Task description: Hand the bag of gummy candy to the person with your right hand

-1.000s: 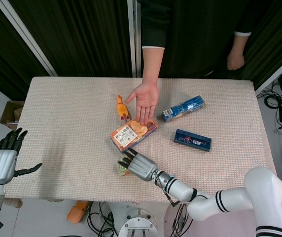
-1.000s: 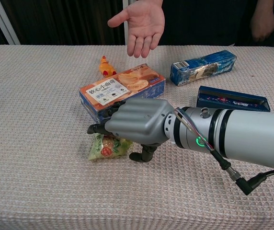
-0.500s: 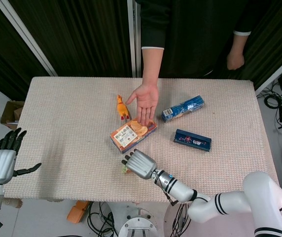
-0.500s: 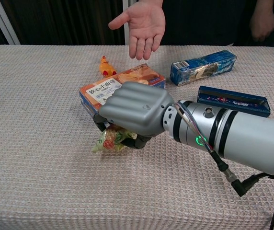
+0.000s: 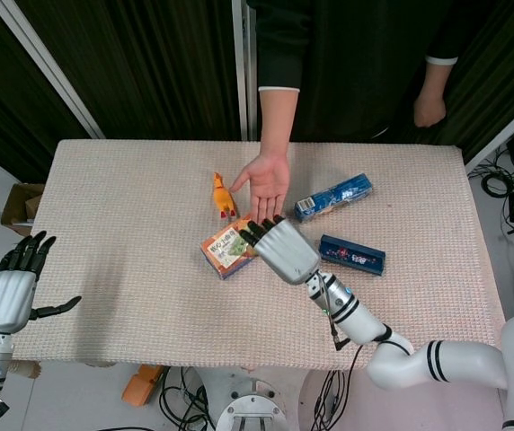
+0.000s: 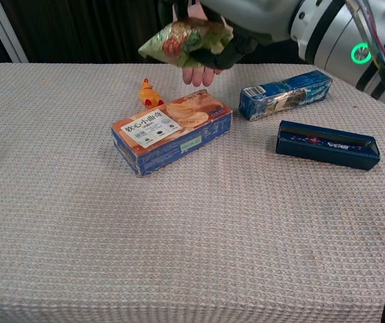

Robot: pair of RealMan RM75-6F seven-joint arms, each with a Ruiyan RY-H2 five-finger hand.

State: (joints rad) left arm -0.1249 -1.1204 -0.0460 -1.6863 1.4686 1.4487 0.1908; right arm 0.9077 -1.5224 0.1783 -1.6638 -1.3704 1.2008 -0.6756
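Observation:
My right hand (image 5: 279, 249) is raised above the orange box (image 5: 224, 250) and holds the green gummy candy bag (image 6: 183, 42), which shows clearly only in the chest view, high at the top. In the head view the hand hides most of the bag. The person's open palm (image 5: 262, 184) faces up just beyond my right hand's fingertips; its fingertips (image 6: 202, 75) show below the bag. My left hand (image 5: 10, 292) is open with spread fingers off the table's left front corner.
An orange snack box (image 6: 171, 130) lies mid-table, with a small orange toy chicken (image 5: 222, 196) behind it. A blue wrapped packet (image 5: 332, 197) and a dark blue box (image 5: 351, 254) lie to the right. The person stands at the far edge.
My right hand has lifted the candy bag off the table and carried it up and away from me, over the orange box toward the person's palm. The left hand has barely moved.

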